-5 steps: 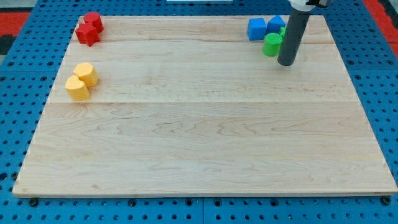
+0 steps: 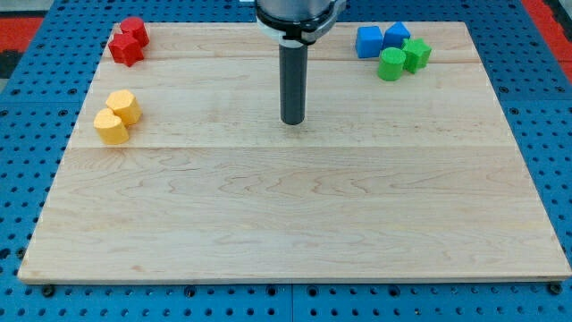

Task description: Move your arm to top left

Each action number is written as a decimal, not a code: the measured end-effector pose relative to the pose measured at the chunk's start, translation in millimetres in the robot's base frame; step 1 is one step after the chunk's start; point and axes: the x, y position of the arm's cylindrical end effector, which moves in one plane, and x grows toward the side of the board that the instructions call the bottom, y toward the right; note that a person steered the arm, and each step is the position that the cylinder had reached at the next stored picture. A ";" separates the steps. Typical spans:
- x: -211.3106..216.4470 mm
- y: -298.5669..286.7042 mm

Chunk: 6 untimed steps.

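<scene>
My tip rests on the wooden board near its upper middle, apart from every block. Two red blocks sit together at the view's top left, far to the left of the tip. Two yellow blocks lie at the left edge, below the red ones. At the view's top right are two blue blocks, a green cylinder and a green star-shaped block, well right of the tip.
The board lies on a blue pegboard table that shows on all sides. A red strip runs at the far top right corner.
My tip has moved left and slightly down, from beside the green cylinder at the top right to the upper middle of the board. The green star block now shows. No block moved.
</scene>
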 end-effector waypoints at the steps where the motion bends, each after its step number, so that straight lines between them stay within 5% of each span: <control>1: -28.0 -23.7; 4: -159.0 -76.1; 6: -204.7 -160.9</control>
